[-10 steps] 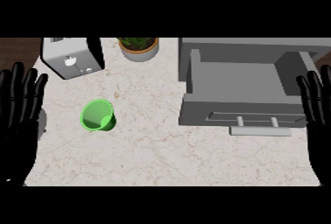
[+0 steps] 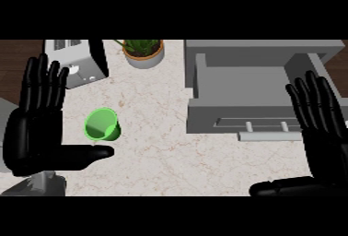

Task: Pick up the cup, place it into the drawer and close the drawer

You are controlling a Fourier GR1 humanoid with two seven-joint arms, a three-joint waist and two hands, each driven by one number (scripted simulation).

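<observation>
The left hand point(image 2: 37, 124) shows at the view's left with its fingers straight and its thumb stretched sideways; it holds nothing. Just beside it, above the thumb, the green cup point(image 2: 102, 125) rests on the counter point(image 2: 163, 152), its mouth turned up toward the view; whether the thumb touches the cup I cannot tell. The right hand point(image 2: 319, 124) is likewise flat and released at the view's right, partly over the front of the drawer point(image 2: 238, 87), grasping nothing. The drawer stands pulled open, its grey inside bare, the handle point(image 2: 268, 135) facing the lower edge. A toaster point(image 2: 78, 60) and a potted plant point(image 2: 142, 51) stand at the counter's far side. By my judgement nothing of the task is done yet: grasping the cup, carrying it across into the drawer and pushing the drawer shut all remain.
</observation>
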